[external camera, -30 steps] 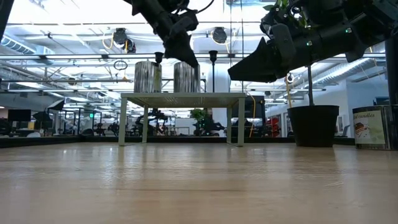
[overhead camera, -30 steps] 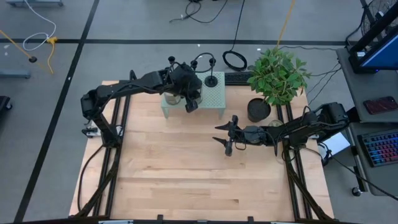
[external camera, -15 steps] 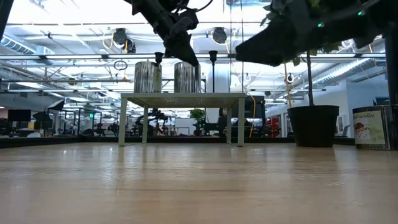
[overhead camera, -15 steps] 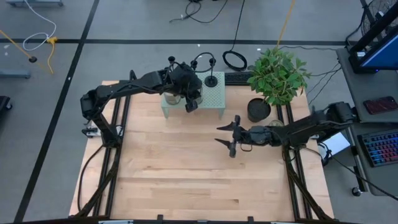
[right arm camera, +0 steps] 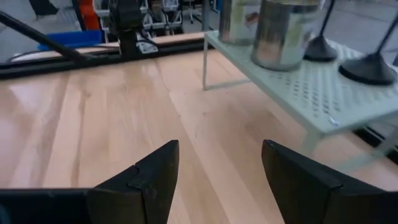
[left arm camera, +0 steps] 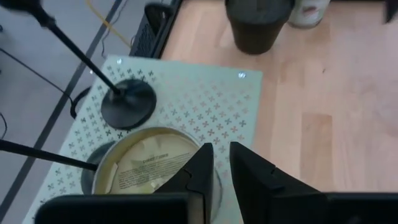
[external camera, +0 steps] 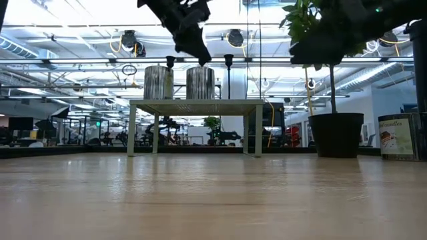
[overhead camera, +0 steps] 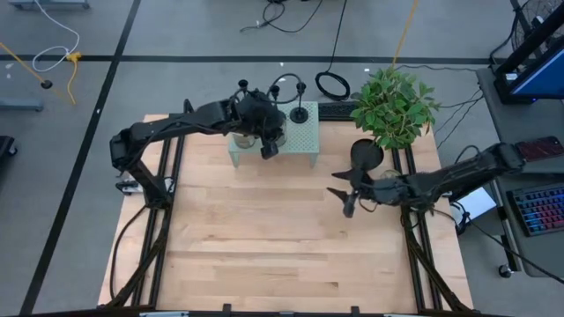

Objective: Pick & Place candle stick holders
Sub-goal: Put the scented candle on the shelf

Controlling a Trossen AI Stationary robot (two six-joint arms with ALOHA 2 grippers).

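Note:
Black candle stick holders stand on the pale green perforated stand (overhead camera: 304, 136) at the table's far side. One rests on its round base (left arm camera: 127, 106), its stem upright in the low view (external camera: 229, 79). A second holder's stem (left arm camera: 37, 155) runs behind a can, and two bases show in the right wrist view (right arm camera: 367, 68). My left gripper (left arm camera: 221, 155) hovers above a silvery metal can on the stand, its fingers almost together and empty. It also shows in the high view (overhead camera: 270, 148). My right gripper (overhead camera: 342, 202) is open and empty above the table's right half.
Two silvery metal cans (external camera: 159, 82) (external camera: 200, 82) stand on the stand's left part. A black plant pot (overhead camera: 366, 155) with a leafy plant stands at the far right, close to my right arm. A small white container (external camera: 395, 137) stands to the pot's right.
My right gripper has gone toward the table's right edge and risen, staying open. My left gripper has risen slightly above the cans.

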